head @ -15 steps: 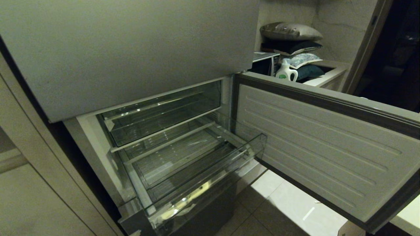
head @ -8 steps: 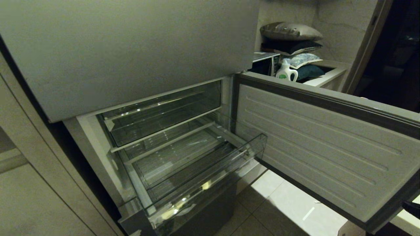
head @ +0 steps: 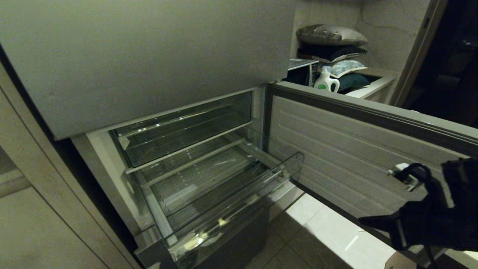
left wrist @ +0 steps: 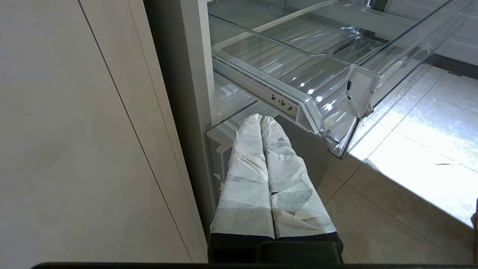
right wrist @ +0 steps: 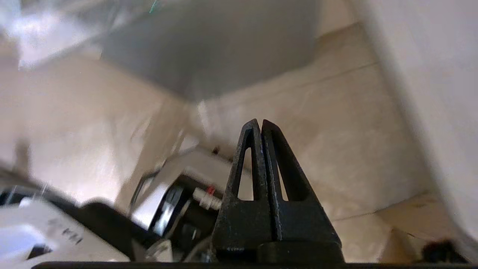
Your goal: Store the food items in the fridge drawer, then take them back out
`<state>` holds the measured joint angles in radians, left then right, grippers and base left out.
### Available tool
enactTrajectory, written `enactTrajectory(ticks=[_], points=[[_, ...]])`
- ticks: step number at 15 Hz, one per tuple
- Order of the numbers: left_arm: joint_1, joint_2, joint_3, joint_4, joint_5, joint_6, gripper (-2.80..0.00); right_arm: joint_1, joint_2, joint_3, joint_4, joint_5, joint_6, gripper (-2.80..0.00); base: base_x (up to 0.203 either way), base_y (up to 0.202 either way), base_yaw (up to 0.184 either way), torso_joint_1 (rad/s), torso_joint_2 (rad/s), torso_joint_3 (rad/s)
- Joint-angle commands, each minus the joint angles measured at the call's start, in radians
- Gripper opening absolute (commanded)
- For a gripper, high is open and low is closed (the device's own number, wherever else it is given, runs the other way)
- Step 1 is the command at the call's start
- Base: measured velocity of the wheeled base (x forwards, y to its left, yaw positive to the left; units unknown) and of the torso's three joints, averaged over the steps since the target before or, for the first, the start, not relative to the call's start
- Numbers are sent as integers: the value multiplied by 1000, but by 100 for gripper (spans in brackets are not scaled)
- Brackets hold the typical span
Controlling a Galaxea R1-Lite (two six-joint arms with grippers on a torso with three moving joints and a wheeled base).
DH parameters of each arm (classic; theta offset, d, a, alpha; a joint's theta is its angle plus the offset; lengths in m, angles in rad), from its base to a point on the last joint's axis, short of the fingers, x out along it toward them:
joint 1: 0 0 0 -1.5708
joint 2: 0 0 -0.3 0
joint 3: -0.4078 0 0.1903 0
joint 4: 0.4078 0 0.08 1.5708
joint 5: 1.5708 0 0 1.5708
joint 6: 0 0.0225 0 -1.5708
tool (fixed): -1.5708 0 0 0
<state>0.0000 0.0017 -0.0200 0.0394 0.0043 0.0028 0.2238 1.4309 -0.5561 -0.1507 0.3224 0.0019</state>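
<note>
Beside the swung-out fridge door (head: 354, 149), right claw (head: 368, 222) (empty) pressed shut.

The fridge drawer (head: 227, 194), a clear plastic bin with a ribbed floor, stands pulled out below the grey upper door panel (head: 149, 56), and nothing lies in it. A second clear bin (head: 179, 127) sits above it inside the compartment. The lower door (head: 354, 157) hangs open to the right. The right gripper (head: 364, 221), black, shows at the lower right in front of that door, above the tiled floor (head: 321, 231). Pillows (head: 330, 35) and a white bottle (head: 325, 83) sit behind.
</note>
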Motion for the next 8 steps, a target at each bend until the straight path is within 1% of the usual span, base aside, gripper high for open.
enactTrajectory(ticks=[1,3,5,8], points=[[0,1,0,1,0,0,-280,88,175,-56,-12,0,3,-280,0,0,0,0,0,0],[0,1,0,-1,0,0,-280,148,225,-112,-15,-5,5,-280,0,0,0,0,0,0],[0,1,0,1,0,-1,-280,195,288,-162,-15,-32,6,-280,0,0,0,0,0,0],[0,1,0,1,0,0,-280,223,389,-269,-17,-60,21,-280,0,0,0,0,0,0]])
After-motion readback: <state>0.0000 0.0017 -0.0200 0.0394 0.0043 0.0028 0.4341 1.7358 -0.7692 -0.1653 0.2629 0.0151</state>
